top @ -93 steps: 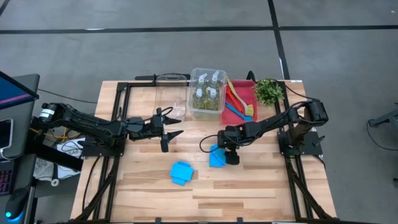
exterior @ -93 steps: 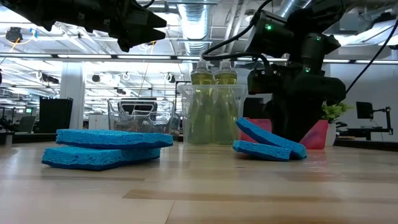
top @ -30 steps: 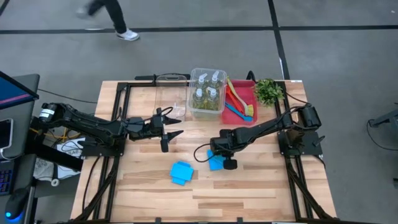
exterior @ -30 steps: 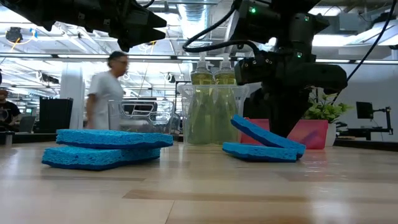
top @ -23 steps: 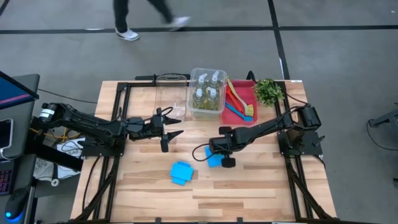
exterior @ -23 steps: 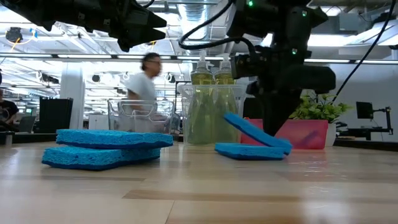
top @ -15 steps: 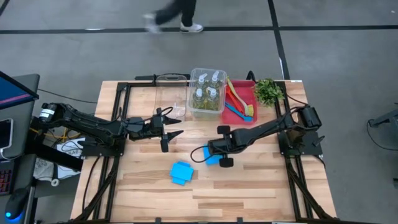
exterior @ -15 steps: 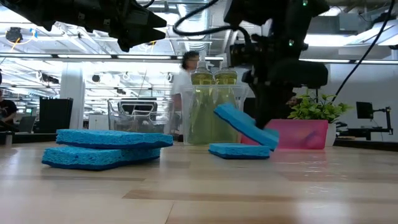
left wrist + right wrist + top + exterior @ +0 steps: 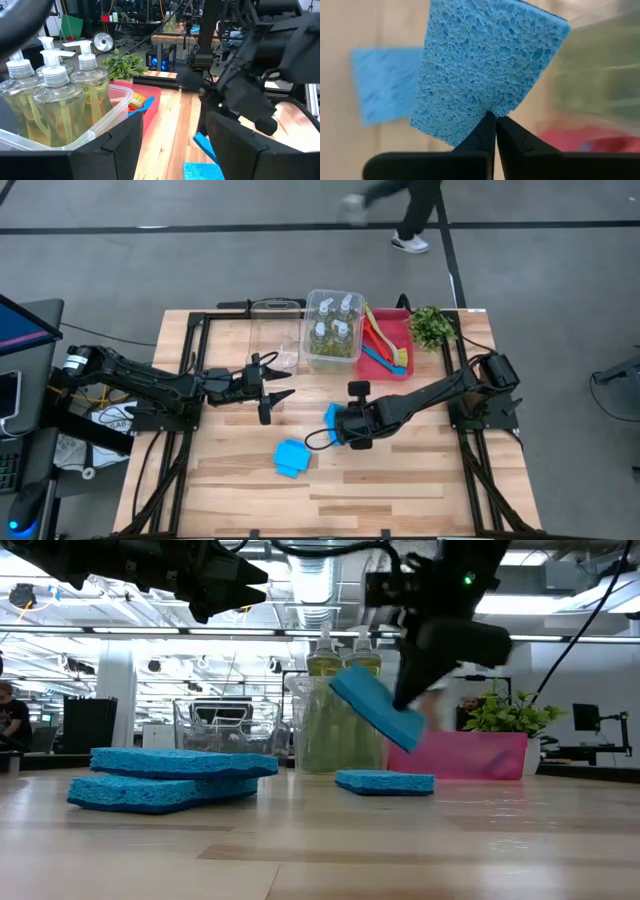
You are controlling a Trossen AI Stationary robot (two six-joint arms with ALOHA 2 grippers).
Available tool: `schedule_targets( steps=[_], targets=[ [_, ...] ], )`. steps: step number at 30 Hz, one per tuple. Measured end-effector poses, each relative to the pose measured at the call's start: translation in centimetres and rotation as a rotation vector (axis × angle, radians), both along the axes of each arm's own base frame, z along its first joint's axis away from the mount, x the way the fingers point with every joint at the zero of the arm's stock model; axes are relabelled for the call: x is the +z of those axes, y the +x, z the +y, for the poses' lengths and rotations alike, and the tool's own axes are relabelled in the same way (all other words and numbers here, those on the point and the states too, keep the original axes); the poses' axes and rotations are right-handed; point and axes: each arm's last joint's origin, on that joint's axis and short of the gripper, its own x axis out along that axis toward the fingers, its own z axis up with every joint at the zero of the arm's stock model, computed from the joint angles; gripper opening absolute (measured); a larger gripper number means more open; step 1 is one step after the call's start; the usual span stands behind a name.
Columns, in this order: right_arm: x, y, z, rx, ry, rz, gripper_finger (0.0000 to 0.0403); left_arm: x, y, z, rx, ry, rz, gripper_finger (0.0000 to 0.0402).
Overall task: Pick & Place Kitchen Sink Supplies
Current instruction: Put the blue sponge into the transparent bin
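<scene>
High view looks straight down; low view sits level at tabletop; both share the bottles (image 9: 333, 323).

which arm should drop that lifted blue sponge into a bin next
The right arm. Its gripper is already shut on the sponge, held tilted above the table. The left gripper hangs open and empty near the clear bin.

Bright-blue sponges (image 9: 377, 705), yellow-green bottles (image 9: 333, 331), red bin (image 9: 396, 330), green plant (image 9: 432, 326)
</scene>
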Motion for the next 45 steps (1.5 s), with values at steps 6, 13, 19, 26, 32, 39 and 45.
schedule_targets(
  steps=[6,13,19,26,32,39,45],
  targets=[
    [2.6,0.1,0.0,-0.171,-0.163,-0.219,0.0002,0.0,0.0,0.0,0.0,-0.004,-0.005,0.0219],
    [4.4,0.8,-0.1,-0.282,-0.208,-0.459,0.0004,0.3,0.0,0.0,0.002,-0.036,-0.034,0.0219],
    [4.9,1.3,-0.4,-0.309,-0.209,-0.515,0.0004,-0.2,0.5,-0.1,-0.007,-0.062,-0.033,0.0219],
    [5.2,1.8,-1.5,-0.336,-0.214,-0.544,0.0004,-1.5,2.1,-0.3,-0.008,-0.062,-0.061,0.0219],
    [5.2,1.9,-1.7,-0.343,-0.215,-0.546,0.0006,-2.6,3.5,-0.1,0.005,-0.066,-0.113,0.0219],
    [5.2,1.8,-1.4,-0.333,-0.208,-0.551,0.0004,-3.8,4.2,1.0,0.052,-0.072,-0.098,0.0219],
    [5.2,1.9,-1.3,-0.331,-0.206,-0.554,0.0005,-4.1,4.4,1.1,0.056,-0.074,-0.111,0.0219]
  ],
)
